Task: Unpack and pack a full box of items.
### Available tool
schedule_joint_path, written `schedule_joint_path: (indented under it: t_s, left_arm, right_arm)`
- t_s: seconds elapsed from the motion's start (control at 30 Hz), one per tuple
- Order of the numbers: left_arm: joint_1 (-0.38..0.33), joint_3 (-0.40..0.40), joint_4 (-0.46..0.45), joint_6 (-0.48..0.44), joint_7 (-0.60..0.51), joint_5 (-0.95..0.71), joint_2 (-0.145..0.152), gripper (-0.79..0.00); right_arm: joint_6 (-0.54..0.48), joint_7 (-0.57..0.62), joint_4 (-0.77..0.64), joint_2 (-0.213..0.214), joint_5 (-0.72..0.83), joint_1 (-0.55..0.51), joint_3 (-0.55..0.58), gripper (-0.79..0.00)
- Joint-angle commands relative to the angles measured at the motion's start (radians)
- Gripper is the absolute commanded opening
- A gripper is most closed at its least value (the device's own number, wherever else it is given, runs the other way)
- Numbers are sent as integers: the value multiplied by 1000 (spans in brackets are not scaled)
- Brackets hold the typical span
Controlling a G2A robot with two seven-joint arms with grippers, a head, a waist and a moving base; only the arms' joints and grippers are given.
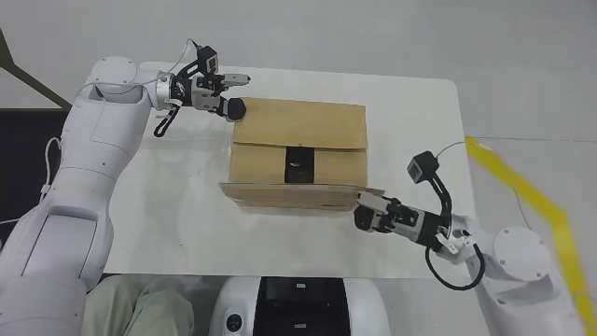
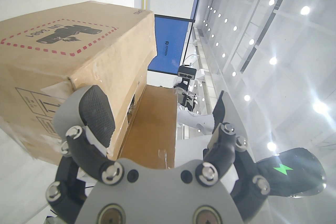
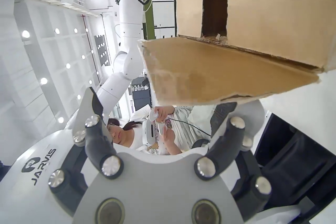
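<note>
Item one: cardboard box [image 1: 298, 126], standing mid-way on the white table [image 1: 177, 196]. Its top is partly unfolded: the far flap lies over the top, the near flap [image 1: 289, 196] juts out over the box's near side, and a dark gap [image 1: 299, 163] between them opens into the interior, whose contents I cannot make out. Markings on the box, seen from my left wrist: a label [image 2: 55, 36] with a red dashed border around a black pictogram and a short printed code, and below it black outlined handling symbols [image 2: 39, 104] under torn tape. Item two: my left gripper [image 1: 235, 93], at the box's far left corner, fingers spread wide and holding nothing, one ribbed pad [image 2: 97, 114] close against the box's side wall; whether it touches I cannot tell. A black rounded housing [image 2: 288, 172] beside it bears a green bolt-shaped mark. Item three: my right gripper [image 1: 366, 217], at the box's near right corner, fingers likewise apart, with the corner of the near flap between them, not clamped.
</note>
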Motion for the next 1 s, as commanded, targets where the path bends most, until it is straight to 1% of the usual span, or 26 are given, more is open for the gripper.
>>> schedule_joint_path:
  t_s: [0.0,0.1,0.33,0.53,0.97]
  left_arm:
    - [0,0,0,0,0,0,0,0]
    - [0,0,0,0,0,0,0,0]
    - [0,0,0,0,0,0,0,0]
    - [0,0,0,0,0,0,0,0]
    - [0,0,0,0,0,0,0,0]
  right_arm:
    - [-4,-13,6,1,9,13,2,0]
    - [-13,-37,18,2,10,36,-1,0]
    - [-97,-53,73,4,-21,89,-37,0]
    - [-143,-91,130,2,-51,138,-80,0]
    - [-159,-150,262,-3,-72,267,-148,0]
